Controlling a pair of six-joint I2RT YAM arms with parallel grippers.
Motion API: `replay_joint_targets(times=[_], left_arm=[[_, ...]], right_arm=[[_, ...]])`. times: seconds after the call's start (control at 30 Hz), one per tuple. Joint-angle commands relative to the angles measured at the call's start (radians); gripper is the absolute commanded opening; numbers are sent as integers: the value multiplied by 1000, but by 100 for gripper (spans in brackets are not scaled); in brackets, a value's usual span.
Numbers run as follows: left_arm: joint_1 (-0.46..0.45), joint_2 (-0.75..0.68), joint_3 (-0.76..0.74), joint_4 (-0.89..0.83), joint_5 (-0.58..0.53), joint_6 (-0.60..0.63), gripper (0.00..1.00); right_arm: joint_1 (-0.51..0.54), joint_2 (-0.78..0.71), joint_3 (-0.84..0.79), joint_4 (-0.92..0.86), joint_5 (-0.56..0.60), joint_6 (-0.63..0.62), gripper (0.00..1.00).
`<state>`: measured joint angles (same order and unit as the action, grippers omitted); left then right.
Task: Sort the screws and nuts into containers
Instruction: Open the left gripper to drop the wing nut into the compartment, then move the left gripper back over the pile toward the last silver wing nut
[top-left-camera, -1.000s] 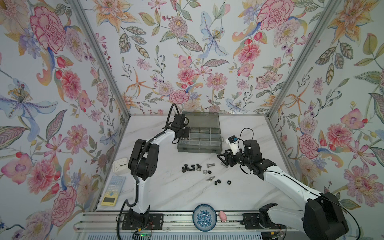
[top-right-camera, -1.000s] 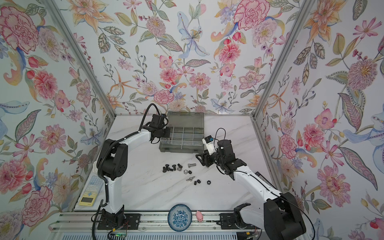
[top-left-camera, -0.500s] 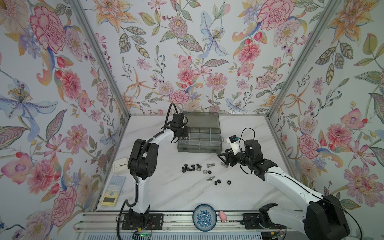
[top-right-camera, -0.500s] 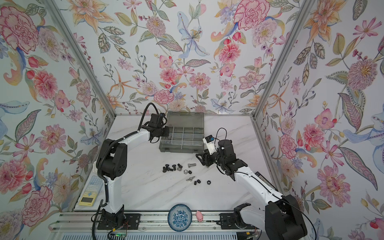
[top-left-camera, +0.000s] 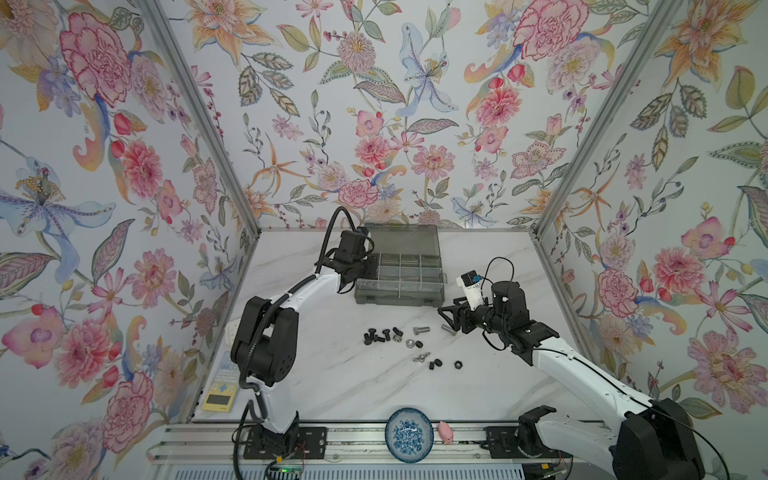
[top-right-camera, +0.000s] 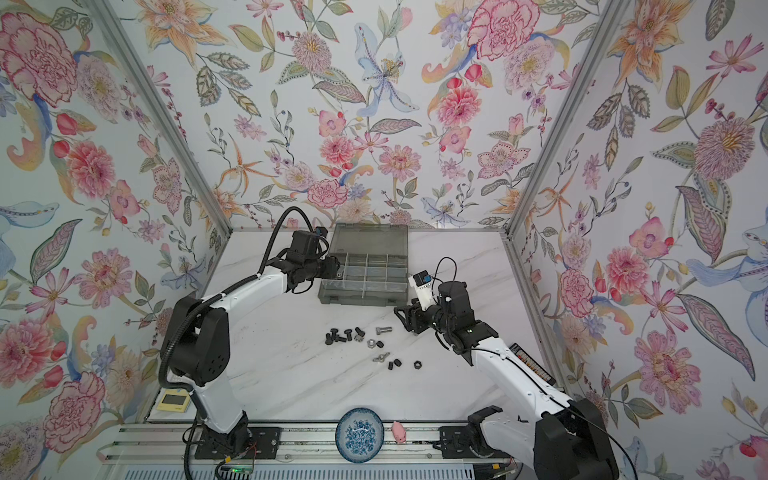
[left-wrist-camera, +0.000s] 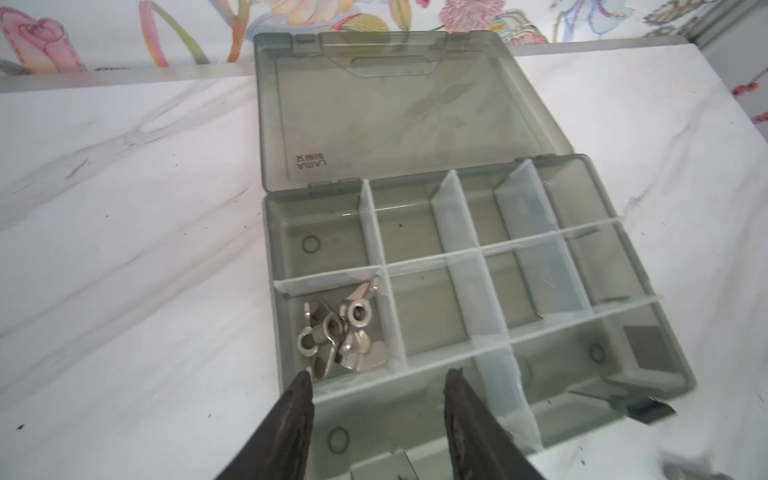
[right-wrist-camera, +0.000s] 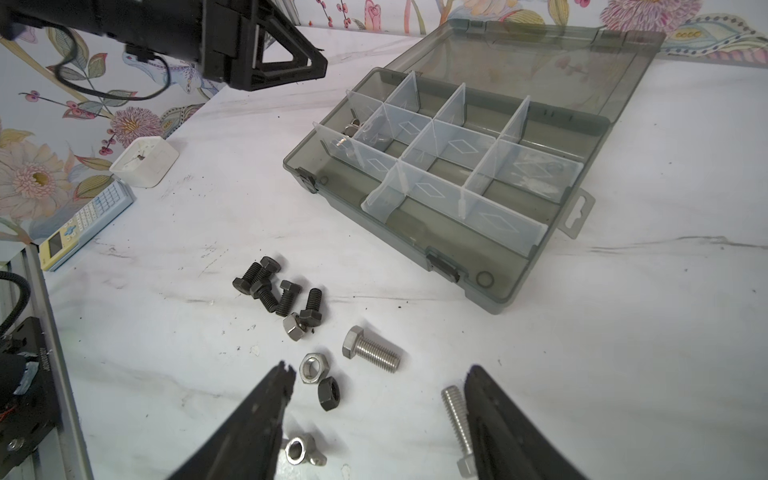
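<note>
Hovering over the wing nuts (left-wrist-camera: 345, 336) binned in a container (left-wrist-camera: 291, 332), left fingers (left-wrist-camera: 291, 419) are seen parted, empty. Right fingers (right-wrist-camera: 257, 415), parted and empty, straddle loose nuts (right-wrist-camera: 314, 368) on the tabletop (right-wrist-camera: 623, 353); the silver screw (right-wrist-camera: 457, 419) beside one could be nudged and rolled away.

Organizer lid (left-wrist-camera: 395, 116) — reversed lettering near its hinge edge, apparently "LARIA" — smaller line beside it illegible.

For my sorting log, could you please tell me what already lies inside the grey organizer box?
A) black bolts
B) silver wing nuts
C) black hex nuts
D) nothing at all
B: the left wrist view shows a small heap of silver wing nuts in one compartment of the box, while the black bolts lie out on the table.
</note>
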<state>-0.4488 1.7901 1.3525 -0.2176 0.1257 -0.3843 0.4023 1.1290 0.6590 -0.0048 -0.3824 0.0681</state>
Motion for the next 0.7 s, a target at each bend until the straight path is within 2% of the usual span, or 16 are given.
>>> replay_joint_targets(times=[0.0, 0.2, 0.4, 0.67], left_arm=[[-76, -64, -67, -52, -12, 45, 56], [-193, -180, -269, 39, 109, 53, 60], [-291, -273, -446, 87, 137, 62, 62], [-365, -320, -512, 75, 161, 89, 67]], right_arm=[[-6, -17, -9, -6, 25, 8, 69], [-19, -19, -12, -7, 44, 6, 70], [-42, -24, -22, -5, 45, 3, 70], [-66, -24, -30, -6, 41, 7, 71]])
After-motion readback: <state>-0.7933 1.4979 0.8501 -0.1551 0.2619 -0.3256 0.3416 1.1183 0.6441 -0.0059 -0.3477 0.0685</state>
